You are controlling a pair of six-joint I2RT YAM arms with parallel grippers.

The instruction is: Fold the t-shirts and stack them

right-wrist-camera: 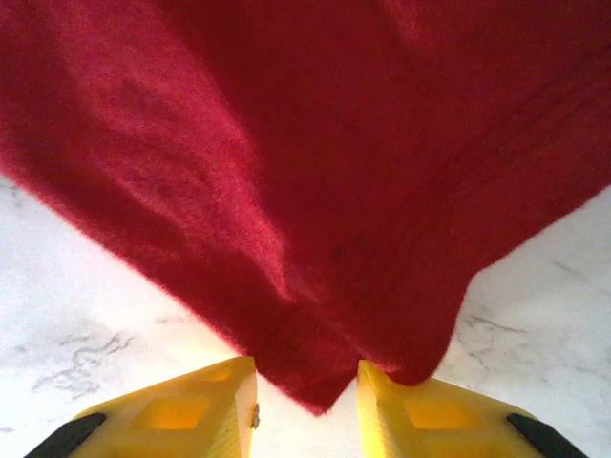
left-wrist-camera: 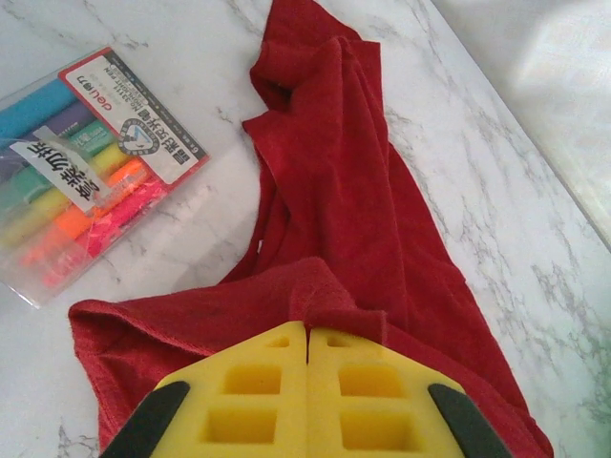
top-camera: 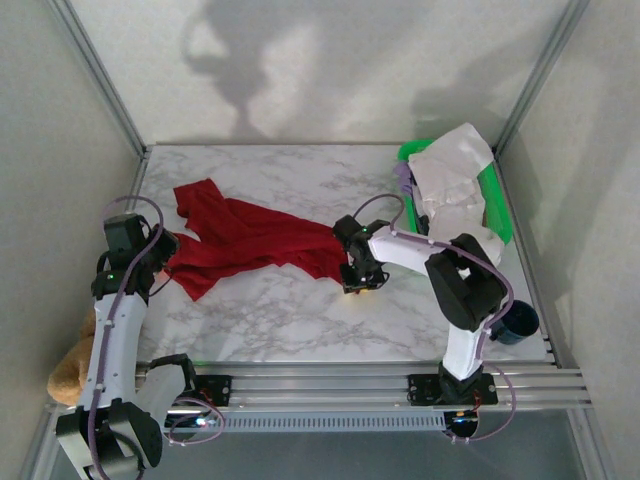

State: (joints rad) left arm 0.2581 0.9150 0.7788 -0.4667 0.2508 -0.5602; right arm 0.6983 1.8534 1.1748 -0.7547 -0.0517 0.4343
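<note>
Two t-shirts, well apart on the table (top-camera: 280,320).

Red t-shirt (top-camera: 250,238): lies as a crumpled band across the middle of the table, from near the left edge to about the centre. Throws one loose flap toward the far left corner.

White t-shirt (top-camera: 452,172): sits bunched over the green basket (top-camera: 498,210) at the far right corner and spills past its far rim.

Left tool (top-camera: 165,252): sits at the left end of the red cloth, close to the left edge. From the left wrist, left tool (left-wrist-camera: 307,332) fully closed, yellow fingers (left-wrist-camera: 253,382) pressed flat together. Nips a small ridge of the red t-shirt (left-wrist-camera: 334,172) at the tips, with cloth humped over them and the rest trailing away over the marble. Clear pack of coloured markers (left-wrist-camera: 91,162) flat on the table just beside that cloth, not touching the tool.

Right tool (top-camera: 358,280): sits at the opposite end of the red shirt, around the table's centre. From the right wrist, right tool (right-wrist-camera: 305,372) partly open, yellow fingers (right-wrist-camera: 191,410) standing apart. Straddles a pointed corner of the red t-shirt (right-wrist-camera: 305,172) that drops into the gap. Bare marble (right-wrist-camera: 95,315) between the cloth and one finger, so no clamp on it.

Tan teddy bear (top-camera: 72,365) off the table beyond the near left corner.
</note>
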